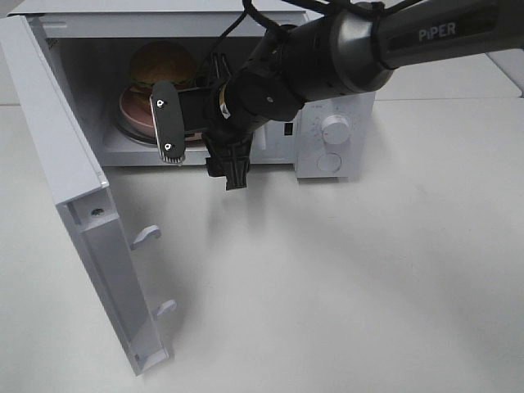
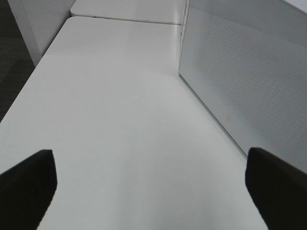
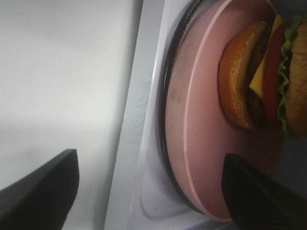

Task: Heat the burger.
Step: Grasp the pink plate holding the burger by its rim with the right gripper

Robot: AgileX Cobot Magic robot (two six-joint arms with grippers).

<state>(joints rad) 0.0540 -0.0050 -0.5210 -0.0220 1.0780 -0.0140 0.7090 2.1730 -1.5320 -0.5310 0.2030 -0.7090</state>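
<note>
Exterior high view: burger (image 1: 161, 65) seen on pink plate (image 1: 131, 110) inside microwave (image 1: 327, 155).
Right gripper (image 3: 148, 191): jaws apart, nothing held.
Left gripper (image 2: 148, 191): jaws apart, nothing held.

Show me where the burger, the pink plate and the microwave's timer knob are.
burger (image 3: 249, 91): right wrist view, bottom bun.
pink plate (image 3: 196, 143): right wrist view, bare surface near rim.
timer knob (image 1: 334, 128): exterior high view, knob face.

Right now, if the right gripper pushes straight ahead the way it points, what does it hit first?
Most likely the pink plate inside the microwave: the open right gripper faces its rim, the burger farther back. The remaining gap is hard to judge.
</note>
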